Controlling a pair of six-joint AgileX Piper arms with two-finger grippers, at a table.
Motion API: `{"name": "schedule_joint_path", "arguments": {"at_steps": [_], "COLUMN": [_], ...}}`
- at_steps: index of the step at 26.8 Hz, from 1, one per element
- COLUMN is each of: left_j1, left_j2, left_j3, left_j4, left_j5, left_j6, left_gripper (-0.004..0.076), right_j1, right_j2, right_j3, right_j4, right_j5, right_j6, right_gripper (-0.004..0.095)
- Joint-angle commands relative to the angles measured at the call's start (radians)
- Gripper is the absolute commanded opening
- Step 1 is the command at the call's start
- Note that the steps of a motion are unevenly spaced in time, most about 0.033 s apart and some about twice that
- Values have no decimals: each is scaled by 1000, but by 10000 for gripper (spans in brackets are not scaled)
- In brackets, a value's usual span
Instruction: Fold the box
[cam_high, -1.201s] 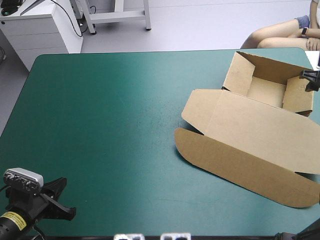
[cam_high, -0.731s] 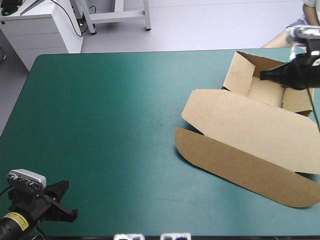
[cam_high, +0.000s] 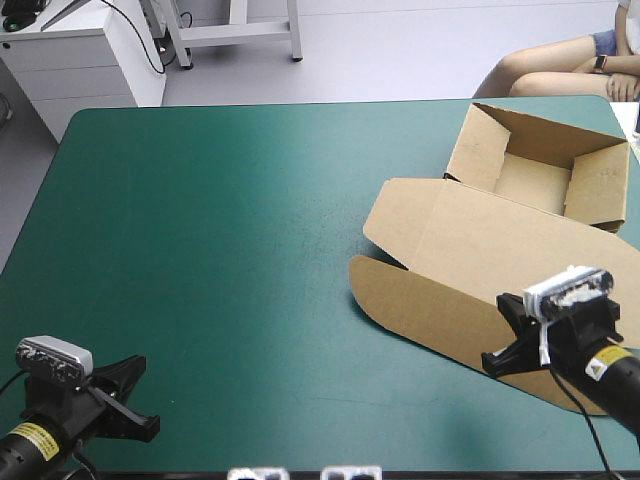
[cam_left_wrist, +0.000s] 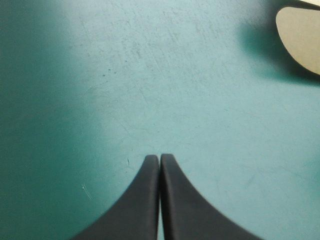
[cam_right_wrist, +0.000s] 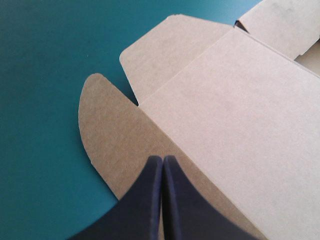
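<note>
The brown box (cam_high: 500, 245) lies on the right of the table. It is an open tray with raised walls (cam_high: 540, 180) at the far side, and its lid lies flat toward the near edge. The lid ends in a rounded front flap (cam_right_wrist: 115, 135). My right gripper (cam_high: 498, 335) hovers over that flap near its crease, shut with nothing between its fingers (cam_right_wrist: 162, 159). My left gripper (cam_high: 140, 395) is at the near left corner, shut over bare cover (cam_left_wrist: 160, 157). From there the flap's rounded end (cam_left_wrist: 302, 40) shows far ahead.
The teal-green cover (cam_high: 220, 230) takes up the left and middle of the table. The tray's far wall stands close to the table's far right edge.
My right gripper has left the tray's right wall, crossed over the tray and come down to the near side above the lid's flap, shutting on the way. The left gripper has hardly moved.
</note>
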Motion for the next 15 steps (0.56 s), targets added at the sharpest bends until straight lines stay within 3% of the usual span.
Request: {"name": "schedule_joint_path", "arguments": {"at_steps": [1,6,15], "left_j1": [-3,-3,-3], "left_j2": [9,9,8], "left_j3": [-25,-25,-25], "left_j4": [10,-1,-1], "left_j5": [-91,-88,-89], "left_j6": [40,47,79], "left_gripper": [-8,-8,-8], "right_j1": [2,2,2], "right_j2": [-131,-299,-360], "right_j3": [77,203,281], "right_j4": [22,13,13], "right_j5": [-173,-164,-107], "right_j6": [-2,-2,8], "right_gripper": [-19,-18,-18]}}
